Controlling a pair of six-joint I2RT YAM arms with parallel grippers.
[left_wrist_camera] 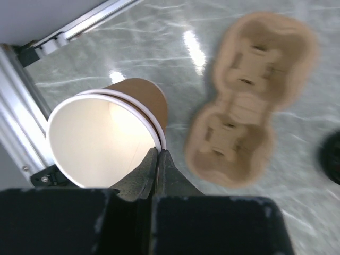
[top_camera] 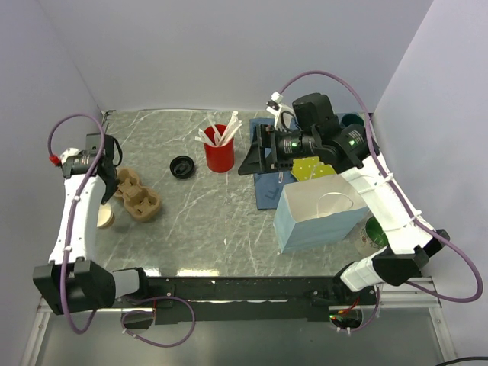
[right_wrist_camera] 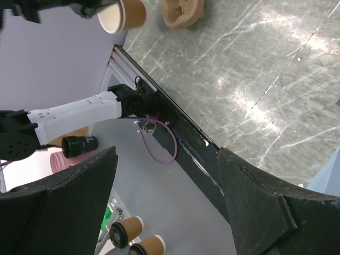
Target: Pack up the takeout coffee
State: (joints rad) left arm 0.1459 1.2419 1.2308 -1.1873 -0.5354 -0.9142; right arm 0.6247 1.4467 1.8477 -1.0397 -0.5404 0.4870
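Observation:
No lidded cup shows on the table. My left gripper (left_wrist_camera: 158, 154) is shut on the rim of two nested lidless brown paper cups (left_wrist_camera: 101, 141), white inside, one finger in and one out. It holds the cups at the table's left edge (top_camera: 105, 216), beside a brown pulp cup carrier (left_wrist_camera: 244, 101). The held cups also show in the right wrist view (right_wrist_camera: 123, 15). A loose black lid (top_camera: 181, 166) lies on the table. My right gripper (right_wrist_camera: 167, 175) is open and empty, raised at the back right (top_camera: 255, 156). Two lidded brown cups (right_wrist_camera: 133, 239) lie beyond the table's near edge.
A red cup of white utensils (top_camera: 219, 149) stands at the back centre. A blue and white paper bag (top_camera: 320, 213) stands open at the right, under my right arm. A blue mat (top_camera: 267, 191) lies beside it. Green items (top_camera: 374, 229) sit at the right edge.

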